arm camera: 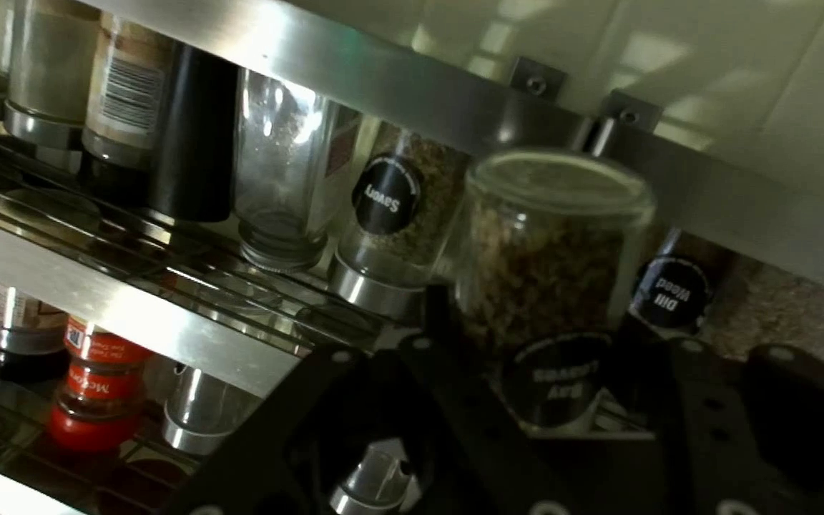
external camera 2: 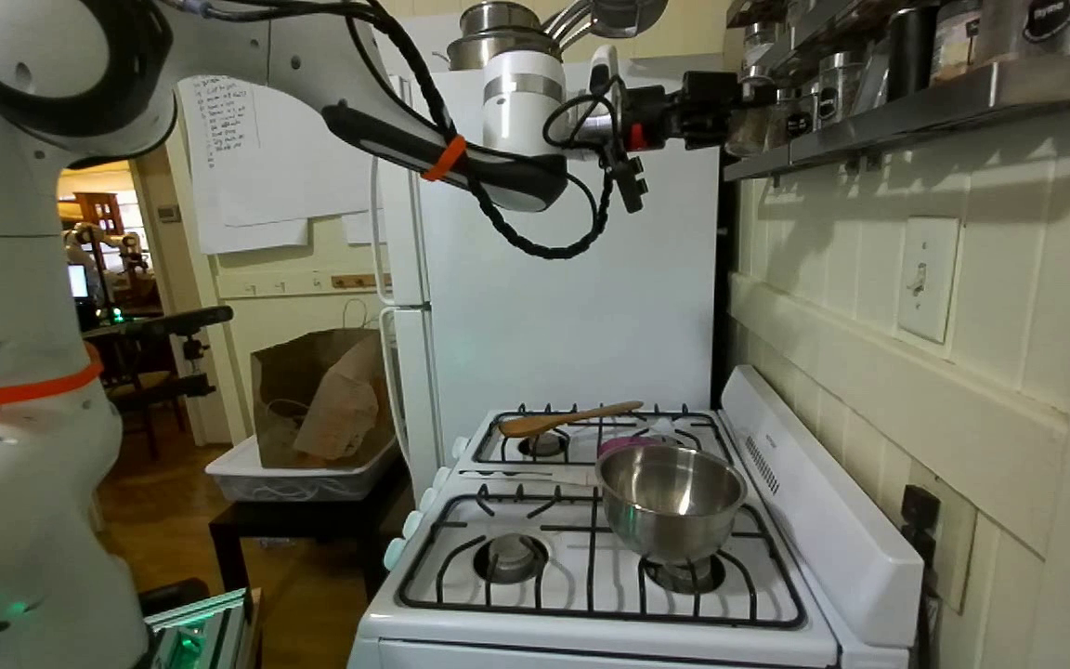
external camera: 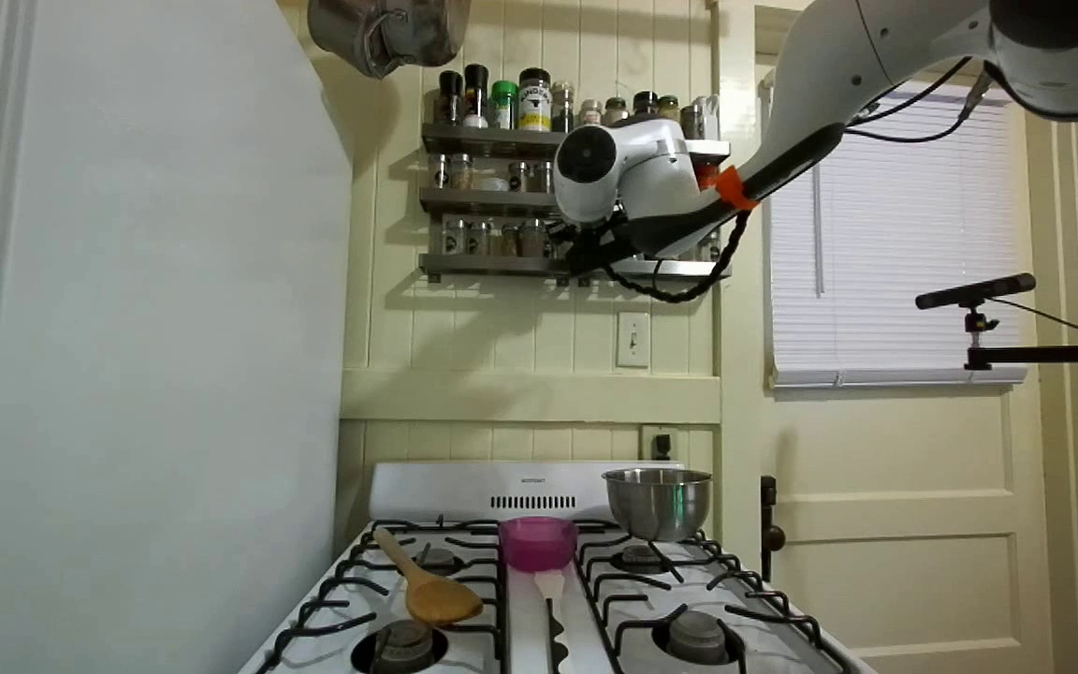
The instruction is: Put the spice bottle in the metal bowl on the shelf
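One claw (arm camera: 537,325): gripping the spice bottle (arm camera: 551,279) from both sides.
Spice bottle: held in the claw, its "Bay Leaves" label inverted in the wrist view, its base there overlapping the lowest rail (arm camera: 283,46) of the shelf (external camera: 492,266).
Shelf: immediately ahead of the claw, bearing rows of spice jars (external camera: 480,239).
Savory jar (arm camera: 405,207), Dill Weed jar (arm camera: 669,290): on the shelf, to opposite sides of the claw.
Metal bowl (external camera: 659,505): well below the claw, towards the back of the stove (external camera: 436,487).
Pink cup (external camera: 537,545): below the claw, near the metal bowl.
Wooden spoon (external camera: 436,595): below the claw, lying on the stove.
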